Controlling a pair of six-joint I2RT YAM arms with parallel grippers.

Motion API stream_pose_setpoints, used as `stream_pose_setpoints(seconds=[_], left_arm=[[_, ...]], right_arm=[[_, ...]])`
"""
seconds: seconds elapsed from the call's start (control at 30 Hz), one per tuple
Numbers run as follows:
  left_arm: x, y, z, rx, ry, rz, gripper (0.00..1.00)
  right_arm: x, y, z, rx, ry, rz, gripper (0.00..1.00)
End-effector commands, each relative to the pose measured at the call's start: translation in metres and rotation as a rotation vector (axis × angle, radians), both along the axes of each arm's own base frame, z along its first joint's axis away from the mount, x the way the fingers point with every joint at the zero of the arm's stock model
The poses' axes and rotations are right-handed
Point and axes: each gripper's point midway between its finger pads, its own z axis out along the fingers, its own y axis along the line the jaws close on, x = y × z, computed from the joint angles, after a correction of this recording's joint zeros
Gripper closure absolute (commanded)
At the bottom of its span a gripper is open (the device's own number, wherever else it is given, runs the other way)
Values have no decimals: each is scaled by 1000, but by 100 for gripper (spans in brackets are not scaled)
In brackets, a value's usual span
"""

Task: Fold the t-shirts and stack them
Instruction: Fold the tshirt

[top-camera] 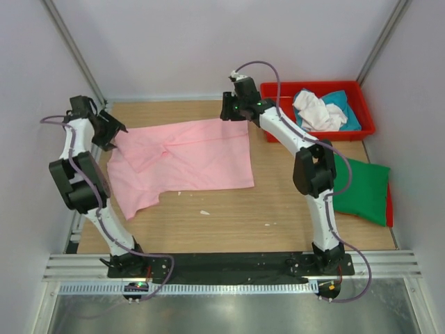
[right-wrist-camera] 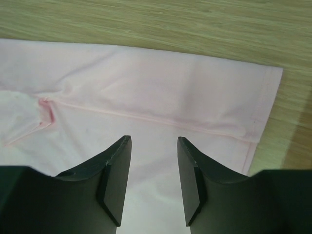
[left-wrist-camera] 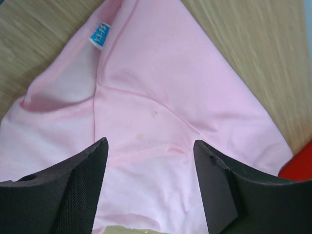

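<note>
A light pink t-shirt [top-camera: 184, 156] lies spread on the wooden table, part-folded, one sleeve [top-camera: 135, 198] pointing to the near left. My left gripper [top-camera: 110, 132] is open over its left edge; the left wrist view shows pink cloth [left-wrist-camera: 161, 97] with a blue label [left-wrist-camera: 100, 35] beyond the open fingers [left-wrist-camera: 90, 170]. My right gripper [top-camera: 231, 111] is open over the shirt's far right corner; the hem [right-wrist-camera: 146, 114] and corner [right-wrist-camera: 270, 78] show in the right wrist view. A dark green shirt [top-camera: 361, 188] lies folded at the right. White [top-camera: 316, 111] and teal [top-camera: 344, 104] shirts lie in the tray.
A red plastic tray [top-camera: 365, 104] stands at the back right, holding the crumpled shirts. A red edge [top-camera: 390, 205] shows under the green shirt. Small white specks [top-camera: 204, 212] lie on the wood [top-camera: 229, 223] near the shirt. White walls enclose the table.
</note>
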Motion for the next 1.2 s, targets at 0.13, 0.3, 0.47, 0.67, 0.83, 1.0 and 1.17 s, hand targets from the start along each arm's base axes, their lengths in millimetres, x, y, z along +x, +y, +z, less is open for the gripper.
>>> stream_pose_setpoints(seconds=[0.13, 0.3, 0.47, 0.67, 0.83, 1.0, 1.17], left_arm=[[-75, -33, 19, -21, 16, 44, 24], [-159, -40, 38, 45, 136, 139, 22], [-245, -53, 34, 65, 299, 263, 17], [-307, -64, 3, 64, 432, 377, 15], [-295, -67, -14, 21, 407, 423, 18], [-259, -55, -21, 28, 301, 423, 21], [-249, -40, -24, 67, 238, 507, 27]], right_arm=[[-64, -17, 54, 39, -37, 87, 41], [-108, -46, 33, 20, 48, 28, 38], [-152, -70, 2, 24, 155, -48, 38], [-192, -89, -11, 89, 185, -118, 37], [-208, -107, -19, 85, 190, -185, 37], [-209, -121, -22, 82, 134, -253, 37], [-204, -110, -17, 153, 133, -246, 38]])
